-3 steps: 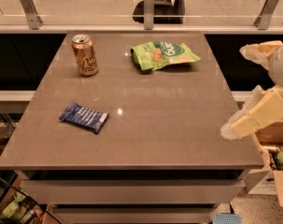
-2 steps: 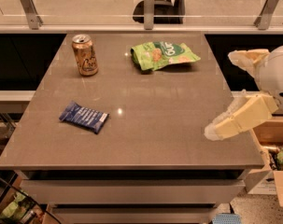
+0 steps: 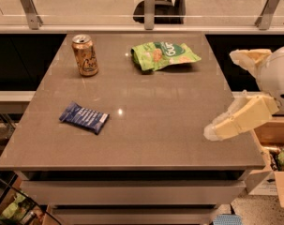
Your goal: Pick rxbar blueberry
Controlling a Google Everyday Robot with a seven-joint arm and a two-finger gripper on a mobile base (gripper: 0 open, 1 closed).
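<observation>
Currently the rxbar blueberry (image 3: pixel 84 117) lies flat on the front-left area of the table (image 3: pixel 155 102), well apart from the gripper (image 3: pixel 221 93), which hovers over the right edge. Its two fingers (image 3: pixel 237 121) stand spread apart, holding nothing; the bar lies far to their left.

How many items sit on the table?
3: the can back left, the green bag back centre, the blue bar front left. The gripper hovers open over the table's right edge, touching none.

Table (image 3: pixel 155 102) bears rxbar blueberry (image 3: pixel 84 117), can (image 3: pixel 85 55), bag (image 3: pixel 164 55); end effector (image 3: pixel 235 121) at right edge.
</observation>
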